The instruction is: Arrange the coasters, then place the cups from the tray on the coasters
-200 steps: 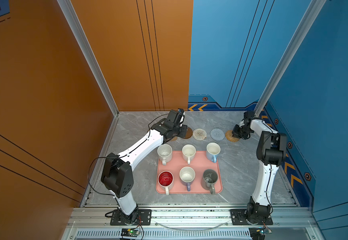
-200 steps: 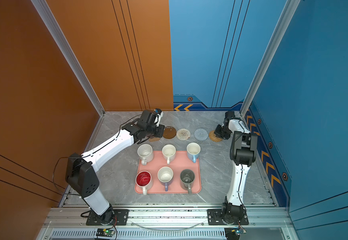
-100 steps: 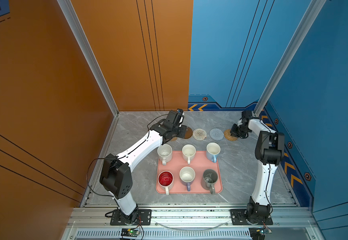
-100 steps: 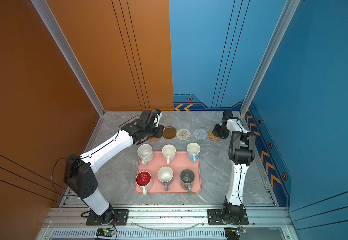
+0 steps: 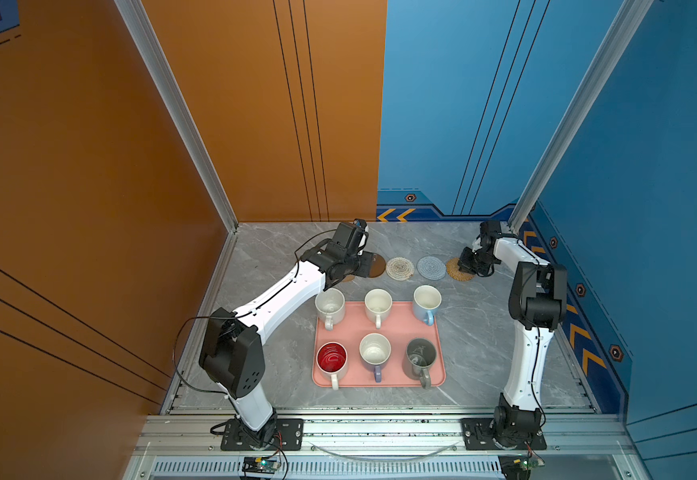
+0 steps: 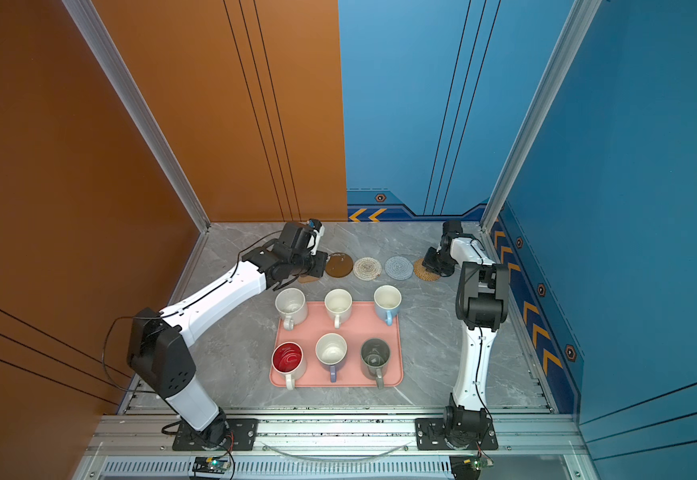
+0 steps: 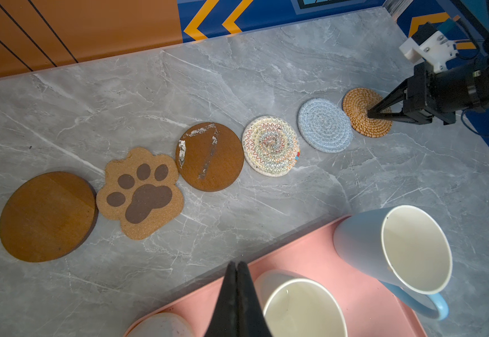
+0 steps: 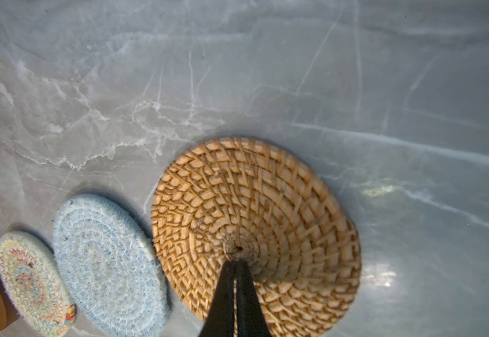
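The grey marble-patterned surface (image 8: 383, 87) looks polished and reflects soft light. The tan round rattan coaster (image 8: 266, 204) is a rough, stiff weave. The blue-grey round coaster (image 8: 106, 262) and the cream round coaster (image 7: 270, 145) look like fuzzy cloth cord. The tan paw-print coaster (image 7: 141, 192) is grainy cork. The plain brown disc coaster (image 7: 48, 216) shows smooth wood grain. The light blue mug (image 7: 357, 242) is glossy, the salmon-pink tray (image 7: 310, 256) smooth and matt.

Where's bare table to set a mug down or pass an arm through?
Free: the table between tray and right arm; the strip behind the coasters up to the back wall; the strip before the tray. Crowded: the tray, full with six mugs; the narrow gap between coasters and back mugs; the right gripper touches the rattan coaster.
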Robot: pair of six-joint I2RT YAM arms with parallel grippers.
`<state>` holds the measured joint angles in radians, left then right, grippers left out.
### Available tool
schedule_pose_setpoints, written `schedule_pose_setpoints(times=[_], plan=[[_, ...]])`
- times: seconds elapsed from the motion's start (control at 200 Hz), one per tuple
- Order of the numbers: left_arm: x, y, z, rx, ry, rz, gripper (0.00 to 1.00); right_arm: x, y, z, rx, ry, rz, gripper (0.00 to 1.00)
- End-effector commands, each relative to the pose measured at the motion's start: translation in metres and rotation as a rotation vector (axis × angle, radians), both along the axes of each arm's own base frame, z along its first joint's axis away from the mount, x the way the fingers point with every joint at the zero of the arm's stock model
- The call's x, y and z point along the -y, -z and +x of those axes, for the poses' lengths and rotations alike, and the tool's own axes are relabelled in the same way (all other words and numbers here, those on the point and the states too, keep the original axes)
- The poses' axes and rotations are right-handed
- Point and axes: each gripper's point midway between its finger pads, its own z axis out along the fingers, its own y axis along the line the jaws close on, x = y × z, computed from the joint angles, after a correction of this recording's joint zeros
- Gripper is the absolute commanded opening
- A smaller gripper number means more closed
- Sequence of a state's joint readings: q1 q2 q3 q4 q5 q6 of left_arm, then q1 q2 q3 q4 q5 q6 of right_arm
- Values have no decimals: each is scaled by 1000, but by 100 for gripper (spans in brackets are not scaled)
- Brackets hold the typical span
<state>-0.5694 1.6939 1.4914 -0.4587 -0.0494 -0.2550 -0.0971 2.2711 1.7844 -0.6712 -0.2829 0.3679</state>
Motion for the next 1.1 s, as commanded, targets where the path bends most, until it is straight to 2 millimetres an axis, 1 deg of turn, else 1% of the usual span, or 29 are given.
schedule_pose_setpoints(times=[0.0, 0.12, 0.265, 0.355, 0.466, 0.586, 0.606, 0.616, 0.631, 0.766, 0.871, 0.886, 0.896, 0.906, 0.911, 0.916, 0.921, 0.926, 0.931, 0.946, 0.951, 0.966, 0.981, 0.986, 1.021, 1.026, 1.091], plan=[[-6, -18, 0, 49, -16, -14, 2, -7, 31, -22, -124, 1, -5, 6], [-7, -21, -1, 55, -18, -17, 4, -7, 19, -18, -100, 6, -6, 9], [-9, -25, -3, 62, -21, -19, 10, -8, 4, -14, -68, 11, -2, 13], [-11, -29, -4, 72, -25, -21, 15, -5, -11, -10, -35, 21, -24, 13], [-11, -40, -5, 100, -25, -33, 21, -3, -35, -6, 25, 31, -40, 18], [-11, -54, -6, 131, -25, -52, 25, -6, -72, -4, 119, 40, -40, 21], [-12, -56, -6, 135, -26, -55, 26, -6, -72, -5, 121, 42, -40, 21], [-12, -58, -6, 139, -26, -58, 27, -7, -83, -5, 146, 40, -40, 21], [-12, -59, -7, 142, -25, -59, 27, -8, -90, -5, 162, 40, -39, 21], [-12, -75, -14, 172, -21, -81, 33, -22, -130, -16, 243, 20, -36, 23], [-17, -85, -19, 191, -32, -89, 35, -38, -161, -29, 322, -1, -37, 24], [-17, -85, -20, 193, -32, -90, 35, -40, -162, -31, 328, -3, -36, 24], [-18, -87, -21, 196, -33, -91, 35, -42, -169, -33, 348, -6, -35, 25], [-19, -87, -21, 197, -35, -90, 36, -44, -168, -34, 349, -7, -35, 25], [-19, -87, -21, 198, -35, -90, 35, -44, -173, -35, 363, -8, -36, 25], [-19, -87, -21, 199, -36, -91, 36, -45, -172, -35, 362, -8, -35, 25], [-19, -88, -22, 199, -35, -91, 36, -46, -176, -36, 374, -9, -35, 26], [-20, -88, -22, 200, -37, -91, 36, -47, -174, -36, 371, -10, -35, 26], [-20, -89, -22, 201, -37, -91, 36, -48, -180, -37, 387, -12, -35, 26], [-20, -89, -23, 205, -36, -92, 36, -51, -180, -39, 395, -14, -35, 26], [-21, -89, -24, 205, -36, -92, 36, -52, -186, -41, 411, -15, -35, 27], [-22, -90, -24, 210, -38, -92, 36, -55, -186, -42, 420, -17, -36, 27], [-23, -91, -24, 216, -41, -91, 37, -58, -193, -45, 447, -21, -38, 28], [-23, -92, -25, 218, -42, -92, 37, -59, -192, -45, 445, -22, -39, 28], [-25, -93, -26, 231, -45, -95, 39, -66, -206, -51, 499, -31, -49, 30], [-26, -93, -26, 232, -45, -95, 39, -68, -204, -52, 498, -35, -52, 30], [-28, -97, -28, 248, -46, -103, 41, -83, -225, -63, 585, -65, -87, 32]])
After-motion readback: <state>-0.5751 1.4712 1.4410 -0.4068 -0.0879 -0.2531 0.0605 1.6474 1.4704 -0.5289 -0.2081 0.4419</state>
